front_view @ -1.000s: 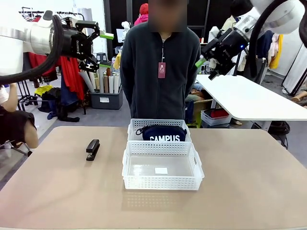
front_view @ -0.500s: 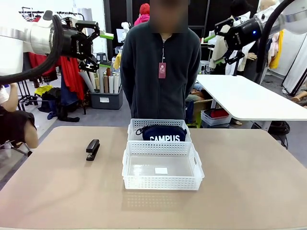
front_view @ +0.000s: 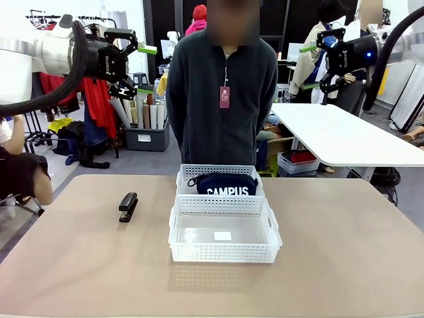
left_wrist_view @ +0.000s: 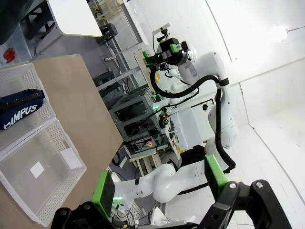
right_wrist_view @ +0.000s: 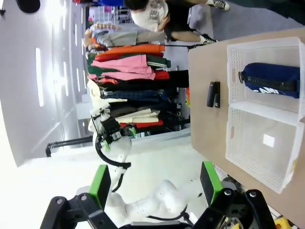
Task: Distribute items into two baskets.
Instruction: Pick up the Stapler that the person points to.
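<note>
1. Baskets were seen lined up down the middle of the table, one behind the other. The near basket was set closest to the robot's side, and a small white label was seen on its floor.
2. The far basket was placed directly behind the near one, and the two rims appeared to meet.
3. The navy pouch was lodged inside the far basket. It was laid across the basket's width, with its white "CAMPUS" lettering turned towards the robot and its zip uppermost.
4. The black stapler was laid flat on the bare table, to the robot's left of the baskets and apart from them. It was roughly level with the seam between the two, and its long axis was run from near to far.
5. A person in a dark zipped jacket was stood at the far edge of the table, just behind the far basket.
6. The left pincer was held high over the left side, well apart from the stapler. Its fingers were spread wide, and nothing was held between the green pads. In the left wrist view both baskets and the pouch were seen far beyond the parted fingers.
7. The right pincer was held high on the right, well apart from the baskets. It was likewise spread open and empty. In the right wrist view the stapler, the pouch and both baskets were seen far off past its fingers.
</note>
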Motion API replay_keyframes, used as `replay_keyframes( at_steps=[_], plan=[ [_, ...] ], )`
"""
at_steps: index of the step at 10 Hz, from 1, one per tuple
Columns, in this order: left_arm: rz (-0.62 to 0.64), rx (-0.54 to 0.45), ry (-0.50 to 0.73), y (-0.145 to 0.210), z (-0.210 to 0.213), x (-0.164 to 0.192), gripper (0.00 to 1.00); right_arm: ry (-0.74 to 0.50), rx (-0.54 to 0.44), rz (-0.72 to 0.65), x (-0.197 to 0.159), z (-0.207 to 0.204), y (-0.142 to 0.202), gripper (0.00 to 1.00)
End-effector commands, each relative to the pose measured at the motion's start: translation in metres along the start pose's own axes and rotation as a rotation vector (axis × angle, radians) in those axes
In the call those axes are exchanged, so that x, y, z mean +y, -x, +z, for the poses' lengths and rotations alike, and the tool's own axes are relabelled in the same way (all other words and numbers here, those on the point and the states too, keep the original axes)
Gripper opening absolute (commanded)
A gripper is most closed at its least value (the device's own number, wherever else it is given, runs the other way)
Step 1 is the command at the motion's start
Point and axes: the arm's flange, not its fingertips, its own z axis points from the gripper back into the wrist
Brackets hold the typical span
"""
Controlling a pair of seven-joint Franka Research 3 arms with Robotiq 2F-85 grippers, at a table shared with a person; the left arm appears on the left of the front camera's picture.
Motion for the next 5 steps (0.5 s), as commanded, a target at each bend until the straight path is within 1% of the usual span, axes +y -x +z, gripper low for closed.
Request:
replay_keyframes(
  at_steps=[1,3,4,5],
  plan=[
    [0.006,0.001,0.006,0.0,0.0,-0.003,1.0,-0.034,0.02,0.043,-0.015,0.007,0.021,1.0],
    [0.006,0.001,0.006,0.0,0.0,-0.003,1.0,-0.058,-0.004,0.107,-0.026,0.004,0.025,1.0],
    [0.006,0.001,0.006,0.0,0.0,-0.003,1.0,-0.087,-0.006,0.109,-0.028,0.003,0.028,1.0],
    [0.006,0.001,0.006,0.0,0.0,-0.003,1.0,-0.089,-0.02,0.102,-0.032,0.003,0.03,1.0]
  ],
)
